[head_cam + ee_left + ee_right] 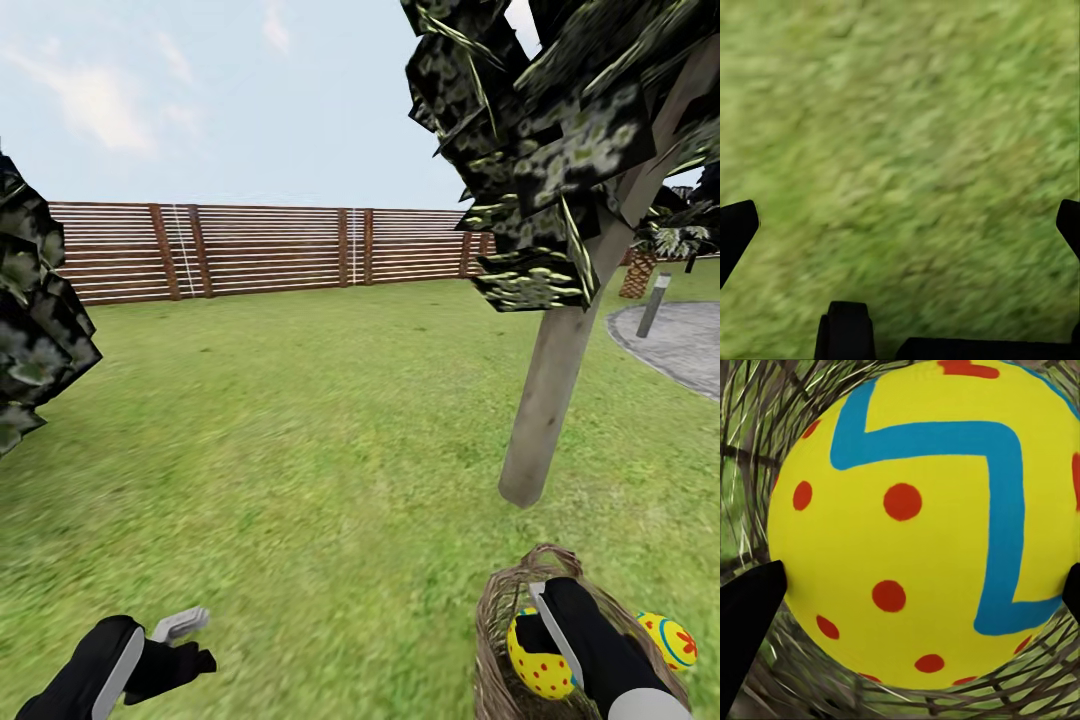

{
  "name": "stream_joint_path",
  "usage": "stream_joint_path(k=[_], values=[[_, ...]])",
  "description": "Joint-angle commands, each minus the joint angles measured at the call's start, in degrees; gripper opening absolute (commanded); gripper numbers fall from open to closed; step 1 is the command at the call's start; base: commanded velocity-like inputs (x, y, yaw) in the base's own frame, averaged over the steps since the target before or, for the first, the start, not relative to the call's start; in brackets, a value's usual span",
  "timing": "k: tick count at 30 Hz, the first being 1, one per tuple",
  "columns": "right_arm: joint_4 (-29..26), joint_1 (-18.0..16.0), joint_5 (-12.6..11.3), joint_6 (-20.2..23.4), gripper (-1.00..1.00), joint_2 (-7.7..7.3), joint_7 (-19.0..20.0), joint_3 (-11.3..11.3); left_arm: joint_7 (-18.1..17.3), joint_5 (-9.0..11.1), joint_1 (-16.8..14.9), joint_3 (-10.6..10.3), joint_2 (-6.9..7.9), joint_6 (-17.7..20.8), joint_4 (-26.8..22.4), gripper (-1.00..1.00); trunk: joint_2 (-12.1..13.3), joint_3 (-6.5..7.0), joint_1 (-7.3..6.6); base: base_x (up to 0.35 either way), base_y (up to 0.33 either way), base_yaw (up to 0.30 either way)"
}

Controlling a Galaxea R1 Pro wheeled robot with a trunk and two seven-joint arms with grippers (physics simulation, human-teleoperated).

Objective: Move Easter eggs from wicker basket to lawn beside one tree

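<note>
Our right gripper (916, 592) sits down in the wicker basket (497, 610) with its fingers spread on either side of one Easter egg (922, 521), which lies dead ahead between them; contact we can't tell, so we read it as not yet clenched (long axis unclear from the wrist view). A second egg (668, 640) lies on the lawn (330, 450) just past the basket's far side, and the left gripper (178, 632) hangs spread over bare grass, well off. The tree (555, 390) stands just beyond the basket, so the right arm is plainly the nearer one for the lift.
</note>
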Motion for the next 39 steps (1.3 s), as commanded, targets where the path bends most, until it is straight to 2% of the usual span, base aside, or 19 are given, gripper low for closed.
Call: stream_joint_path(k=[1, 9, 13, 17, 23, 39], values=[[-0.05, -0.02, 0.17, 0.26, -1.0, 0.02, -0.01, -0.05, -0.26, -0.16, -0.03, 0.12, -0.01, 0.25, -0.02, 1.0, -0.03, -0.06, -0.01, 0.0, 0.048, 0.0], [-0.03, -0.02, 0.17, 0.26, -1.0, 0.02, -0.01, -0.05, -0.23, -0.18, -0.03, 0.18, -0.1, 0.25, -0.07, 1.0, -0.03, -0.06, -0.01, 0.0, 0.005, 0.0], [-0.03, -0.03, 0.17, 0.24, -1.0, 0.09, -0.01, -0.04, -0.23, -0.2, -0.03, 0.17, -0.1, 0.25, -0.07, 1.0, -1.63, -0.78, 0.87, 0.0, 0.0, 0.0], [-0.03, -0.01, 0.17, 0.21, -1.0, 0.1, -0.01, 0.0, -0.23, -0.13, -0.03, 0.2, -0.1, 0.25, -0.1, 1.0, -1.63, -0.78, 0.87, 0.0, 0.0, 0.0], [-0.03, -0.04, 0.17, 0.26, -1.0, 0.02, -0.01, -0.04, -0.15, -0.28, -0.03, 0.12, -0.95, 0.25, -0.02, 1.0, 0.77, 0.3, -0.45, 0.0, 0.0, 0.0], [-0.03, -0.01, 0.17, 0.26, -1.0, 0.05, -0.01, 0.0, -0.16, -0.29, -0.03, 0.12, -1.07, 0.33, -0.02, 1.0, 7.19, 3.17, -3.96, 0.0, 0.0, 0.0]])
